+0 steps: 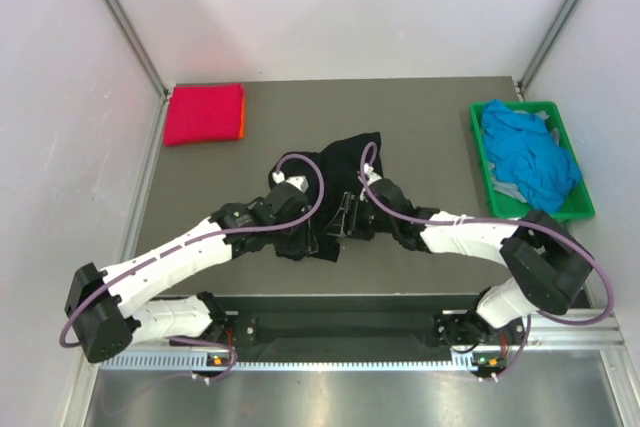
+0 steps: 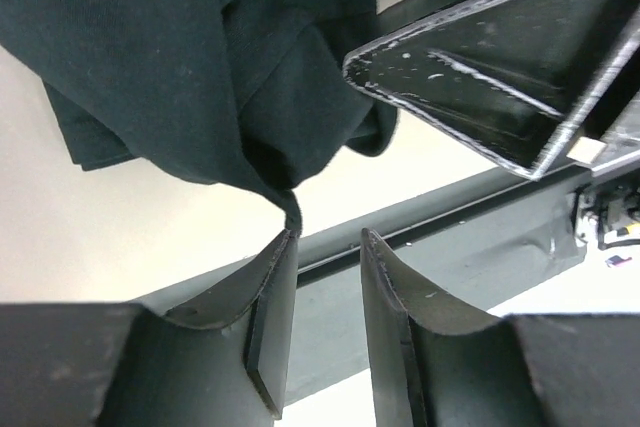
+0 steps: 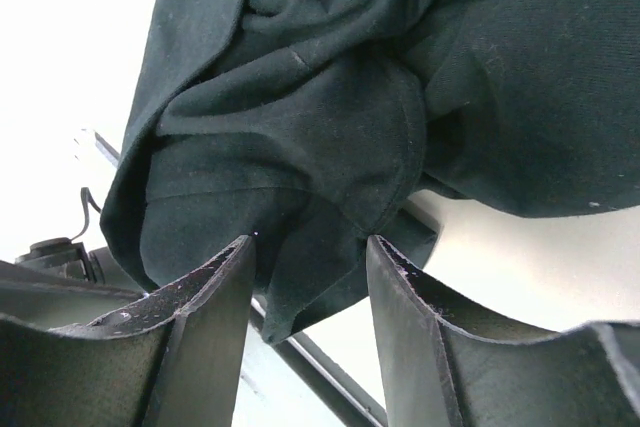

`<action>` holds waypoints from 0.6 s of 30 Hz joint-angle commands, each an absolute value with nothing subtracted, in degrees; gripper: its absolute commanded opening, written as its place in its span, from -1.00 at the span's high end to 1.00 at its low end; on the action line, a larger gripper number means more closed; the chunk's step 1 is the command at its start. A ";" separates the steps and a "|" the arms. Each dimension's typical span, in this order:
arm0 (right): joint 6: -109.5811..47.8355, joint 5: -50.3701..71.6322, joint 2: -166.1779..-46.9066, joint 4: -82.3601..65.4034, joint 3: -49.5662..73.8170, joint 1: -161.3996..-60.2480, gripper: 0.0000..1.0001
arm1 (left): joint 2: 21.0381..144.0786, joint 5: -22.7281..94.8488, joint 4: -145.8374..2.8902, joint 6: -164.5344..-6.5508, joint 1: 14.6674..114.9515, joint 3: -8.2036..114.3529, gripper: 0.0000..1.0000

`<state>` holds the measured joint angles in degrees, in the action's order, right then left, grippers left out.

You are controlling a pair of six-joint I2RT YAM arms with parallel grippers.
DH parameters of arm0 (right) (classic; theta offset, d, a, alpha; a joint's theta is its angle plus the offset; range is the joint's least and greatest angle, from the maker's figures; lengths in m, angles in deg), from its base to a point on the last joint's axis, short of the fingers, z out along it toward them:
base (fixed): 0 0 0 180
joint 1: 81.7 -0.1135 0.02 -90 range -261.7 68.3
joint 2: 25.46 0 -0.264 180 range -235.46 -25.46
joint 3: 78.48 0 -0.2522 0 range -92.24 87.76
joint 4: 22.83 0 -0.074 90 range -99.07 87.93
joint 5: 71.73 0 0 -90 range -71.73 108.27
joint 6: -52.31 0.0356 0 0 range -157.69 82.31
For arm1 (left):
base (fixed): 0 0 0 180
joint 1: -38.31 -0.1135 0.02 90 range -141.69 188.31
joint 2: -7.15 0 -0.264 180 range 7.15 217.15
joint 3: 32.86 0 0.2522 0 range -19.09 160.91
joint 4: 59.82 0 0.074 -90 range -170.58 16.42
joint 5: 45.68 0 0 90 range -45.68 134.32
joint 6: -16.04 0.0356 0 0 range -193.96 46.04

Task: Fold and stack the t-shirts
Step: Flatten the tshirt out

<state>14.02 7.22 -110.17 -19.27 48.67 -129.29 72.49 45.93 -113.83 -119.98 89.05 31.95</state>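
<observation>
The large black t-shirt (image 1: 345, 159) lies bunched in the middle of the table. My left gripper (image 1: 315, 237) is at its near edge. In the left wrist view my left gripper (image 2: 328, 235) is open, and a corner of the black shirt (image 2: 200, 67) just touches the left fingertip (image 2: 285, 247); the gap holds no cloth. My right gripper (image 1: 350, 215) is beside it. In the right wrist view my right gripper (image 3: 310, 239) is open, with a hanging fold of the black shirt (image 3: 320, 117) between the fingertips. A folded magenta-red shirt (image 1: 204, 113) lies on an orange one (image 1: 241, 123) at the back left.
A green crate (image 1: 583, 209) at the right holds crumpled bright blue shirts (image 1: 527, 155). The table's dark front rail (image 2: 470, 237) runs just below both grippers. My right gripper's finger (image 2: 510, 67) shows close by in the left wrist view.
</observation>
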 commanded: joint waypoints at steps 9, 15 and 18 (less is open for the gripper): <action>14.78 7.73 -111.15 -22.61 47.33 -130.83 0.02 | 76.14 49.59 -110.84 -121.86 89.81 29.16 0.29; 15.57 7.73 -112.03 -22.87 46.89 -131.27 0.00 | 76.32 52.93 -110.49 -121.86 89.81 29.51 0.73; 17.33 8.34 -112.21 -23.57 47.15 -131.18 0.01 | 76.50 56.44 -112.59 -121.51 89.81 31.43 1.00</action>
